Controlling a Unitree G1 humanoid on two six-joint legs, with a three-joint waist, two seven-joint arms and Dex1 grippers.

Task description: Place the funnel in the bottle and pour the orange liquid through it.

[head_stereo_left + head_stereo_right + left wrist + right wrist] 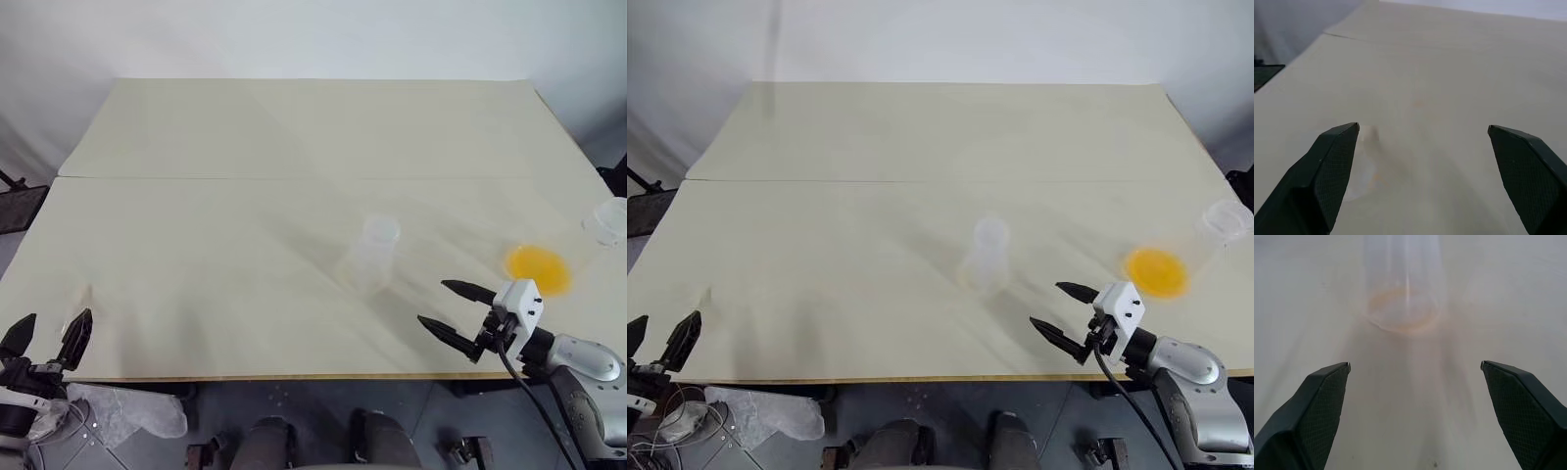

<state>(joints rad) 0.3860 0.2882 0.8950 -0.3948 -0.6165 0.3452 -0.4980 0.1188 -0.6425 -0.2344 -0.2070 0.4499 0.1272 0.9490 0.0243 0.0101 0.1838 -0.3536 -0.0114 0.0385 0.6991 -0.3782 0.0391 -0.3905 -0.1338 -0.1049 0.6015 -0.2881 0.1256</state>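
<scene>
Two pincers: left pincer (47, 333) and right pincer (456, 307) both spread, empty.
Bottle (370, 257): mid-worktop (245, 147), upright.
Orange liquid (538, 268): near right edge.
Small clear cup (609, 221): just beyond it.

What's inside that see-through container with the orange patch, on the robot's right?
Orange liquid sits in the clear container's wide base. Its open neck looks empty. The walls are too faint to judge how deep the liquid is.

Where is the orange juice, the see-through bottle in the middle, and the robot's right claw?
orange liquid (538, 267): left eye view, middle of the orange patch.
bottle (372, 257): left eye view, its clear body.
right gripper (450, 308): left eye view, midway between the open fingertips.
</scene>
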